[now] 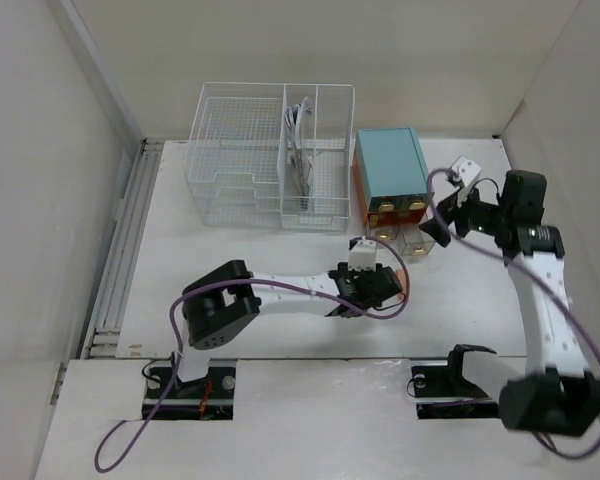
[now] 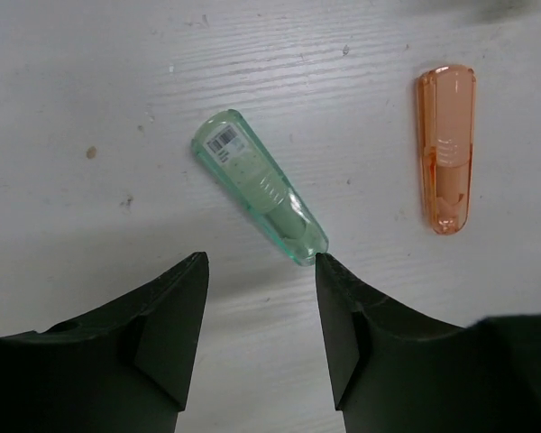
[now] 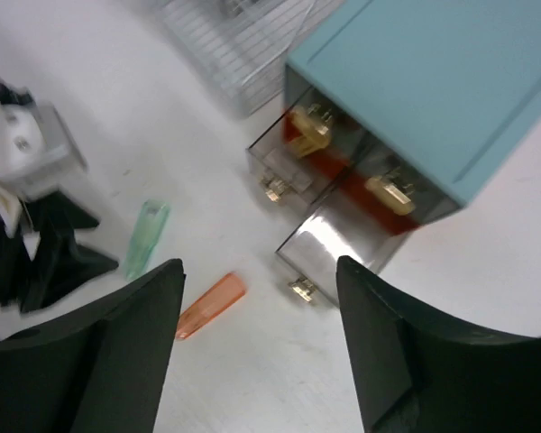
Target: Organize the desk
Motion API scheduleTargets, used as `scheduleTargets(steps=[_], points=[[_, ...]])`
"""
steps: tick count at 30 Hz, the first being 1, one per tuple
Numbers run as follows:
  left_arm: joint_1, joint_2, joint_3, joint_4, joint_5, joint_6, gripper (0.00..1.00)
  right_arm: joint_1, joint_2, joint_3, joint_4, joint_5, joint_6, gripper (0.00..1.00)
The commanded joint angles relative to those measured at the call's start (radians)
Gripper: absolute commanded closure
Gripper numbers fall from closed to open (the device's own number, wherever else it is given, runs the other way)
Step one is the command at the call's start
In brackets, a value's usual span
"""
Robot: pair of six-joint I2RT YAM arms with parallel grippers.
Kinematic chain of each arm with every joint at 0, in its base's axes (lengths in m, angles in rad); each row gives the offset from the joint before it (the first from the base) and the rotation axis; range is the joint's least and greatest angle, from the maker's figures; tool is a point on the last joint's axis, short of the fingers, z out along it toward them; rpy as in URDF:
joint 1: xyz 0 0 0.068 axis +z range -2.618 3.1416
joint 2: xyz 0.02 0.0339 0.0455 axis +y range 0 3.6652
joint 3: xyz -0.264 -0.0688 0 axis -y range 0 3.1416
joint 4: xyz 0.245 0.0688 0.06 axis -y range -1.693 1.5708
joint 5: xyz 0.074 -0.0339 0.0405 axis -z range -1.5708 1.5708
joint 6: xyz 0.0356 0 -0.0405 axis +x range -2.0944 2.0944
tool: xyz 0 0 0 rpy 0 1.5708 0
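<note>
The white desk (image 1: pixel 230 265) carries two small translucent capped items. In the left wrist view a green one (image 2: pixel 260 185) lies slanted just ahead of my open left gripper (image 2: pixel 261 262), its near end just short of the right fingertip (image 2: pixel 325 263). An orange one (image 2: pixel 446 149) lies apart to the right. In the right wrist view, the green one (image 3: pixel 147 236) and the orange one (image 3: pixel 210 305) lie below my open, empty right gripper (image 3: pixel 261 271), which hovers above the desk. From above, the left gripper (image 1: pixel 383 285) is low at centre and the right gripper (image 1: pixel 432 232) is beside the drawers.
A teal box (image 1: pixel 390 165) stands at the back right with two clear drawers (image 3: pixel 343 239) pulled out towards the front. A white wire-mesh basket (image 1: pixel 270 155) holding a cable stands at the back centre. Walls close in the left, back and right.
</note>
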Motion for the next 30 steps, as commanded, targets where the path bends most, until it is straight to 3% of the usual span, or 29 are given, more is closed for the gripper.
scheduleTargets(steps=[1,4,9,23,27,30], points=[[-0.006,0.050,0.105,-0.105,-0.045,-0.143,0.52,0.128,-0.222,-0.088,0.456,0.483,0.237,0.21],[-0.006,0.105,0.210,-0.176,-0.065,-0.202,0.52,0.146,-0.280,-0.113,0.467,0.542,0.280,0.19],[0.029,0.242,0.371,-0.390,-0.074,-0.348,0.52,0.146,-0.291,-0.122,0.398,0.461,0.347,0.52],[0.078,0.331,0.422,-0.465,-0.039,-0.440,0.51,0.096,-0.334,-0.133,0.352,0.425,0.347,0.52],[0.078,0.342,0.431,-0.465,-0.029,-0.431,0.64,0.076,-0.306,-0.107,0.266,0.393,0.324,0.69],[0.078,0.342,0.422,-0.456,-0.019,-0.431,0.79,0.076,-0.306,-0.107,0.232,0.402,0.314,0.73]])
